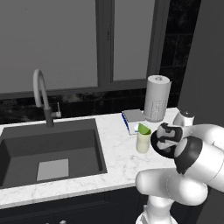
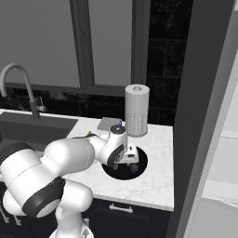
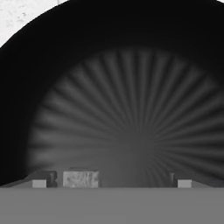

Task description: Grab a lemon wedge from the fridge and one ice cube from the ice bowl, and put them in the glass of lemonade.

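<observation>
The ice bowl (image 3: 65, 78), glossy black with a ribbed inside, lies close under the hand. My gripper (image 3: 111, 181) hangs open inside it, and one ice cube (image 3: 81, 178) sits between the fingertips, close to the left one (image 3: 39, 181). From the right base view the gripper (image 2: 131, 166) reaches down into the ice bowl (image 2: 116, 173) on the counter. The glass of lemonade (image 1: 142, 143) stands left of the arm, with the lemon wedge (image 1: 144, 129) resting in its top. The grey fridge (image 2: 204, 93) rises at the right, its pale interior showing.
A paper towel roll (image 1: 157, 98) stands behind the glass, beside a flat blue-and-white item (image 1: 132, 118). The dark sink (image 1: 48, 151) and its curved faucet (image 1: 41, 94) take up the left of the marble counter (image 1: 118, 153). Windows run along the back.
</observation>
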You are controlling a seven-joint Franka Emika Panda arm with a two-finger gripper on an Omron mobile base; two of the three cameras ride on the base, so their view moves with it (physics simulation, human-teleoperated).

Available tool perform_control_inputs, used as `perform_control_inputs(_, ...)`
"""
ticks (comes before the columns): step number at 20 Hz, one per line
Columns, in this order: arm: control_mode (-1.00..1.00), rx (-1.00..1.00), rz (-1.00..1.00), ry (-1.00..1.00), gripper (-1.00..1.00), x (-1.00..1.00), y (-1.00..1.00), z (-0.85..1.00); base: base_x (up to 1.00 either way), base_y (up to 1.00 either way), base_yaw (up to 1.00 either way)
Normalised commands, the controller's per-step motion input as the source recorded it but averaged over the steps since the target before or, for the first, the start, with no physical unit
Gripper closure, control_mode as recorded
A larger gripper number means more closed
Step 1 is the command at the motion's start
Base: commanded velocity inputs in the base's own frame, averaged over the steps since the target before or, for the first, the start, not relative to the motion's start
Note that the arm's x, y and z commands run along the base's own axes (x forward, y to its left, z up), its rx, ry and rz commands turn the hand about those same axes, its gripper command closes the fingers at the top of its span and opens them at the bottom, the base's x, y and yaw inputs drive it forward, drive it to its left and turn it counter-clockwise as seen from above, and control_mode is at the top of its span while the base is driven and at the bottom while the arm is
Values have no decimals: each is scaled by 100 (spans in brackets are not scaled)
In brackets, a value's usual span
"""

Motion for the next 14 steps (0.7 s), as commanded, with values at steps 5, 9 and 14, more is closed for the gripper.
perform_control_inputs(5, -100, 2, -1, 0, -100, 6, -16, -4, 0, 0, 0)
perform_control_inputs(9, -100, 3, -4, 0, -100, 0, -36, 0, 0, 0, 0)
perform_control_inputs(14, -100, 0, -2, 0, -100, 0, -17, 0, 0, 0, 0)
